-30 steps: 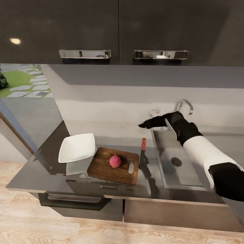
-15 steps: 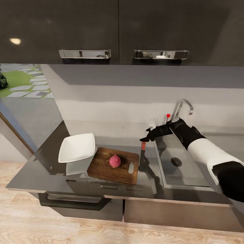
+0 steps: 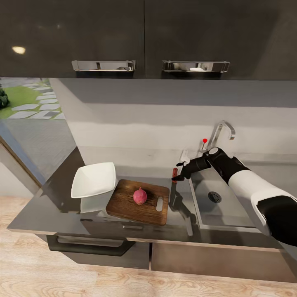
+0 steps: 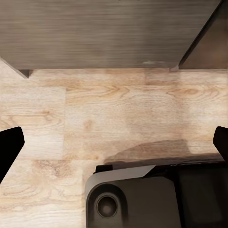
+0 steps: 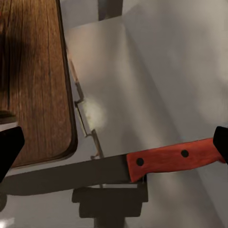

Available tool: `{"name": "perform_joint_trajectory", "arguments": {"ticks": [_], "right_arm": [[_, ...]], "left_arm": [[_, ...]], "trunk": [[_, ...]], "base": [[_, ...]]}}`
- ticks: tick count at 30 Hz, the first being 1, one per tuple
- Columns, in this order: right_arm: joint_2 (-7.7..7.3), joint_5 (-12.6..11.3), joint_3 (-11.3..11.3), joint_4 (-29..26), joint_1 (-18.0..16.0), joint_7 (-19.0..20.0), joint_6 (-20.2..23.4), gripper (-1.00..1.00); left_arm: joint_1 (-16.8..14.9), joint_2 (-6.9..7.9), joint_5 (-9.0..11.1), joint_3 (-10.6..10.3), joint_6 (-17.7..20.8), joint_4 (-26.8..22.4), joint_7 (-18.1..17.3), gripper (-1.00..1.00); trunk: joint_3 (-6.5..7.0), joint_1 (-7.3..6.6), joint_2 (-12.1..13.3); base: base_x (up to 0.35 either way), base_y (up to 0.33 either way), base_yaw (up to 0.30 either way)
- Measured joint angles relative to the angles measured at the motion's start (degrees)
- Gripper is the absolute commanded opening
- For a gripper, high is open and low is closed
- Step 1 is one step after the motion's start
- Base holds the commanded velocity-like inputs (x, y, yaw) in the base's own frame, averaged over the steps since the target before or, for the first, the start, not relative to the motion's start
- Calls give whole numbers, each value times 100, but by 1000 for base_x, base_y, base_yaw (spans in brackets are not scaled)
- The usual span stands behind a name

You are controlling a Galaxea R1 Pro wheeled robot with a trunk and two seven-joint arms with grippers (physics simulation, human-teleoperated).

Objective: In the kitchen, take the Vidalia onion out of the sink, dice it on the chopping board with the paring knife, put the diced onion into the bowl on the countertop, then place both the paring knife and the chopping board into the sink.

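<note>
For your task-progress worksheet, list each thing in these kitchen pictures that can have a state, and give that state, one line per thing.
Vidalia onion: whole, uncut, resting on the board.
Chopping board: flat on the countertop.
Paring knife: lying on the countertop, not gripped.
Bowl: empty, upright.
Sink: holds no task item.
Right claw: open, above the knife handle.
Left claw: open, over the floor.

In the head view the right gripper (image 3: 178,173) covers part of the lower handle of the paring knife (image 3: 173,187), and whether it touches it cannot be told. The right wrist view cuts the knife's handle end and blade tip (image 5: 109,168) at the edges, and the chopping board (image 5: 33,85) too. The left gripper (image 4: 114,142) shows only two dark fingertips (image 4: 9,147) at the edges.
</note>
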Motion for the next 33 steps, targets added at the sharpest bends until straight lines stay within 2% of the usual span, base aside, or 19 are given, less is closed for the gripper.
{"name": "perform_joint_trajectory", "arguments": {"ticks": [10,24,29,33], "right_arm": [[1,2,0,8,5,284,-15,100],[16,-6,0,15,8,419,-8,100],[30,-2,0,16,7,724,-19,100],[31,0,0,14,5,780,-22,100]], "left_arm": [[0,0,0,0,0,-10,0,100],[0,-2,0,0,0,-8,0,100],[0,2,0,0,0,-4,0,100],[-1,-1,0,0,0,-3,0,100]], "trunk": [[0,-1,0],[0,-3,0],[0,0,0],[0,0,0]], "base": [[25,0,0],[280,0,0],[75,0,0],[17,0,0]]}}
